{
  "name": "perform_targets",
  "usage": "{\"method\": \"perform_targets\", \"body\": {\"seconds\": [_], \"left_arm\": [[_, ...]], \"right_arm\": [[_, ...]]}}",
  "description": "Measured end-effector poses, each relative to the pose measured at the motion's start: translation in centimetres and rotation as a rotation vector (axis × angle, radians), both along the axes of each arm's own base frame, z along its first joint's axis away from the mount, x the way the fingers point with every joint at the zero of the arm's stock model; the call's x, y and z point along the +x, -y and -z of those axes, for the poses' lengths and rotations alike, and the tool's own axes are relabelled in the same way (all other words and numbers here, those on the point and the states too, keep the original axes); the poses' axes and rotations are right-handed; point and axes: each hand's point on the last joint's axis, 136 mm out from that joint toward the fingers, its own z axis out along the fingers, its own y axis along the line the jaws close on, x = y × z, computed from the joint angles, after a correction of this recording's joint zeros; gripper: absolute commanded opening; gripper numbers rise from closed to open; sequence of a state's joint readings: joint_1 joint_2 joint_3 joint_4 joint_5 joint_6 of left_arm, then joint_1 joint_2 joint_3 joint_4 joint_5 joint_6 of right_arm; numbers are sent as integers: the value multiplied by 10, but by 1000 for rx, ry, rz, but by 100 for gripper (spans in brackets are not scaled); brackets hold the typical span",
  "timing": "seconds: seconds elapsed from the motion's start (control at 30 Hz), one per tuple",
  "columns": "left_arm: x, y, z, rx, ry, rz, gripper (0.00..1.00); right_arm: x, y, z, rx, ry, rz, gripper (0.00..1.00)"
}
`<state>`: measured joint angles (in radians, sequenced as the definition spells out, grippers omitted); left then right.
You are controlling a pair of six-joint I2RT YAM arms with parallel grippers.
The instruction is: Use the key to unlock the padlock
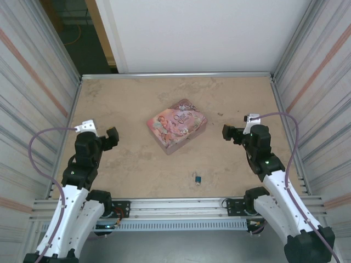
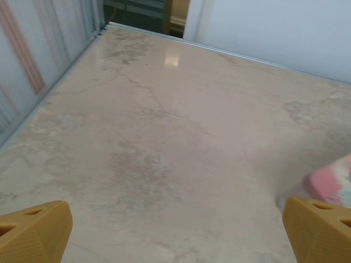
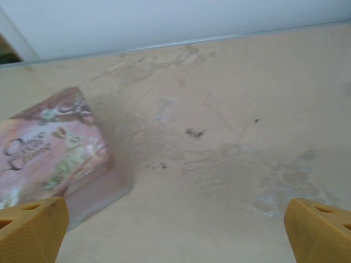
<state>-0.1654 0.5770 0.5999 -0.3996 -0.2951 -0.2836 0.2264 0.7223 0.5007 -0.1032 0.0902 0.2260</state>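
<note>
Table (image 1: 137,164): beige, mottled surface, walled on three sides by pale panels.

Item 1, nearest: padlock (image 1: 197,178). Tiny, blue-bodied, lying on the table close to the near edge, roughly midway between the two arm bases. It is touched by nothing and well apart from both grippers. A small dark bit at its upper end may be the shackle or a key; too small to tell.

Item 2: left gripper (image 1: 112,137). It hangs over the left side of the table, holding nothing. In its wrist view the yellow fingers (image 2: 33,233) sit at opposite bottom corners, spread wide, with bare table between them.

Item 3: right gripper (image 1: 226,132). It hangs over the right side of the table, level with the left one. Its fingers (image 3: 321,227) are likewise spread wide and hold nothing.

Item 4: pink tin (image 1: 176,125). Illustrated lid, lying flat and turned at an angle, at mid-table between the grippers and beyond the padlock. Its corner shows at the right edge of the left wrist view (image 2: 334,183) and its lid at the left of the right wrist view (image 3: 49,148).
</note>
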Motion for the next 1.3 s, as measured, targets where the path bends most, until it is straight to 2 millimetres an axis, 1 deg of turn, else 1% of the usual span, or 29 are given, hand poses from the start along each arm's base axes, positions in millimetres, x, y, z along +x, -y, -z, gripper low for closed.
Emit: {"method": "perform_targets", "body": {"seconds": [0.13,0.27,0.33,0.47,0.53,0.67,0.9,0.97,1.03,1.13,1.2,1.3], "left_arm": [[5,-11,-1,39,21,-48,99],[9,-18,10,52,27,-89,99],[11,-21,17,54,24,-101,99],[16,-22,29,61,18,-108,99],[18,-22,37,67,0,-106,99],[23,-21,47,87,-25,-96,99],[34,-18,66,118,-60,-69,99],[36,-18,72,133,-63,-62,99],[38,-17,77,149,-68,-54,99],[43,-17,80,166,-65,-45,99],[47,-16,80,174,-55,-40,99],[53,-14,82,178,-40,-31,99]], "right_arm": [[4,10,30,-35,-23,33,99],[7,22,53,-42,-39,73,99],[10,30,58,-44,-42,97,99],[19,42,57,-36,-4,132,99],[24,47,60,-32,8,139,99],[32,52,78,-32,-3,138,99],[48,51,105,-21,-24,111,99],[51,50,106,-34,-17,91,99],[55,51,97,-39,28,76,99],[62,59,86,-35,90,77,99],[65,61,88,-33,97,71,99],[69,58,97,-32,91,46,99]]}}
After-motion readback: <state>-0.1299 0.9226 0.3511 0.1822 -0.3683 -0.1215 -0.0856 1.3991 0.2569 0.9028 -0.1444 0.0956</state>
